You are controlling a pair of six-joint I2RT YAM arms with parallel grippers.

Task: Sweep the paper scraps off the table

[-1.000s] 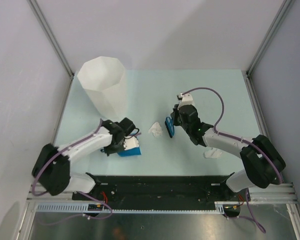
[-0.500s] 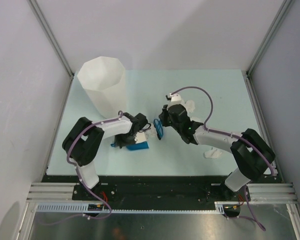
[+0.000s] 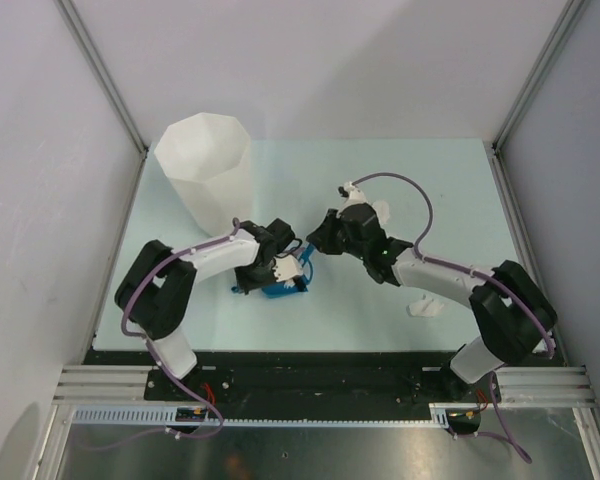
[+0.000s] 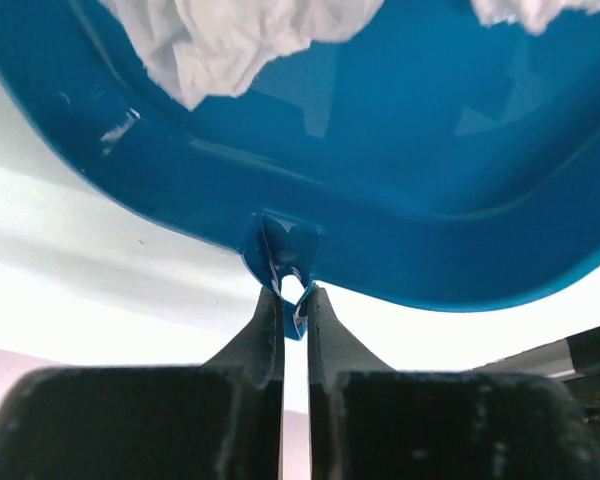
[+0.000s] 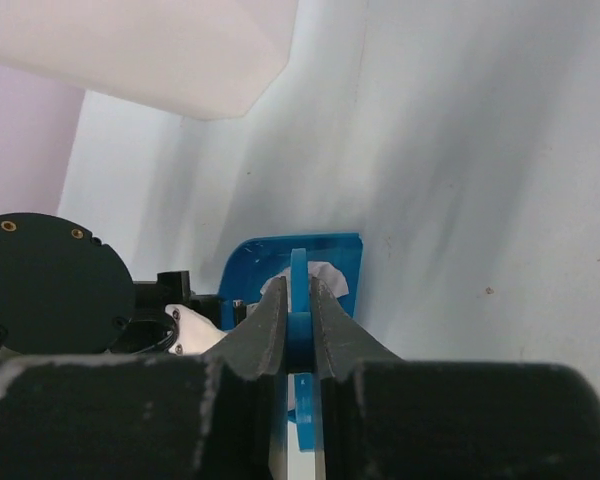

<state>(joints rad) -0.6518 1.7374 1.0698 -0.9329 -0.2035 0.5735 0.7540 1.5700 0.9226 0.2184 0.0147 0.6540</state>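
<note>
Left pincer [image 4: 292, 296] is pinched tight on the blue dustpan [image 4: 410, 170] handle tab, so the pan sits low near the bench [image 3: 460, 180] front edge. Right pincer [image 5: 297, 300] clamps the blue brush [image 5: 298, 262] at its mouth. Some paper scraps [image 4: 240, 40] are already inside, and one stray wad [image 3: 423, 307] lies front-right.

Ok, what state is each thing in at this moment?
left gripper: jaws shut on the dustpan's tab.
right gripper: jaws shut on the sweeper.
dustpan: held, with paper scraps inside.
sweeper: held edge-on, at the dustpan's mouth.
bin: upright, open-topped.
loose scraps: two lie unswept on the table.
</note>
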